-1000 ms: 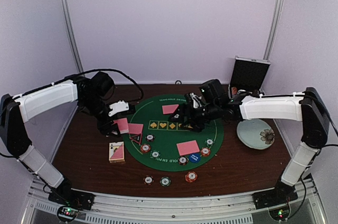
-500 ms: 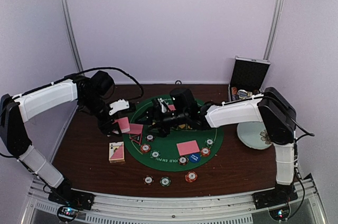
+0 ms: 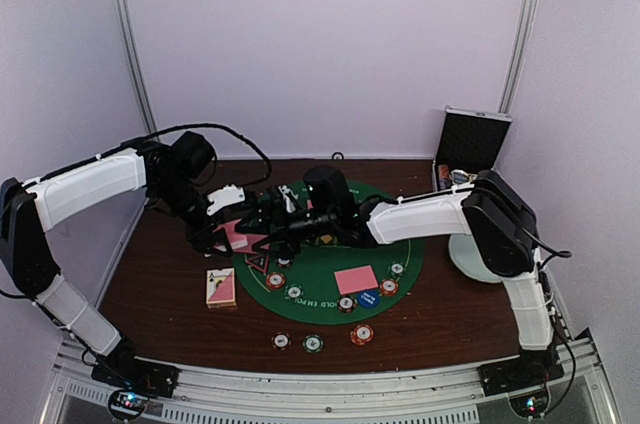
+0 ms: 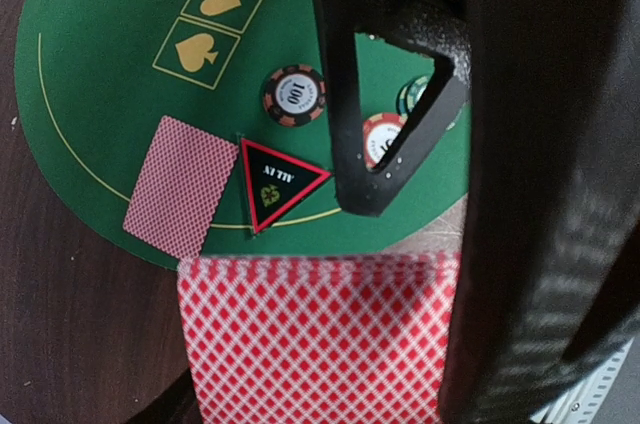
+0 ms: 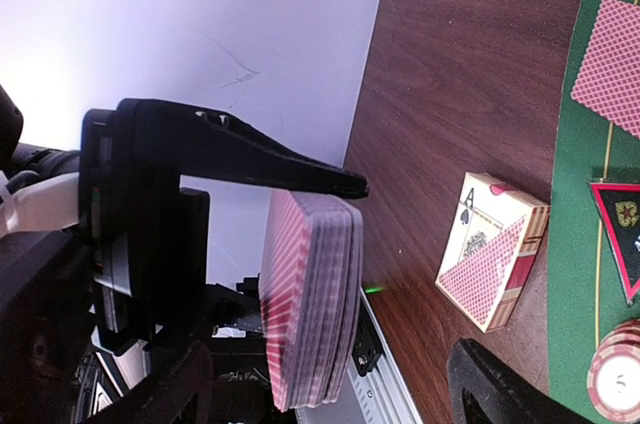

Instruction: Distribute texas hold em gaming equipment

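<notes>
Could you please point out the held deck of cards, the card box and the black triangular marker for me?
deck of cards [image 4: 320, 344]: left wrist view, middle of the patterned back.
card box [image 5: 492, 249]: right wrist view, middle of its printed face.
triangular marker [image 4: 278, 181]: left wrist view, its black centre.

Left wrist view: deck of cards [image 4: 320, 334] runs off frame at 6 o'clock. The red chip [image 4: 383, 141] is half hidden behind a black finger [image 4: 345, 94], its number unreadable.

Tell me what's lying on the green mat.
On the mat: face-down cards, striped chips, a blue disc and a black triangle marker. The right arm covers part of it; what's beneath can't be seen.
</notes>
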`<state>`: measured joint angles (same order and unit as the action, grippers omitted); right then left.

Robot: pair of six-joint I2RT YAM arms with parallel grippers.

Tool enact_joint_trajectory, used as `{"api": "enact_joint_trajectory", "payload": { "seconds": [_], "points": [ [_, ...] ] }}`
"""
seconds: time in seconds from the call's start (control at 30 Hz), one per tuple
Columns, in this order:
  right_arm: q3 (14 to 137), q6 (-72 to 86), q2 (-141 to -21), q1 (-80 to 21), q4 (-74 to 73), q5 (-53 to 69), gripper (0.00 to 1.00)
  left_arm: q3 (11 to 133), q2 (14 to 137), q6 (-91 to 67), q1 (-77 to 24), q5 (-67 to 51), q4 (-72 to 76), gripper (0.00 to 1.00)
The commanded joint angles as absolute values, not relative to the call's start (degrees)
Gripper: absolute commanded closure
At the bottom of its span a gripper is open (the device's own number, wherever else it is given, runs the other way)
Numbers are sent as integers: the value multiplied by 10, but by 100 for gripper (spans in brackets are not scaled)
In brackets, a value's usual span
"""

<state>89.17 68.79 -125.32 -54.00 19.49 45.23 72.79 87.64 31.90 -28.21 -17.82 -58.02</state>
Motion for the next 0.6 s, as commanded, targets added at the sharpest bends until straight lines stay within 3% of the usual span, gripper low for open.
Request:
{"api": "enact_joint_trajectory", "payload": {
  "seconds": [0.0,0.57],
  "points": [
    [928,705,-1279,-547,221,466,15,751,871,314,-282,-195,-573,93],
    [1018,765,-1373,-551,249,468,15,747,864,319,-282,-198,-573,93]
  ]
}}
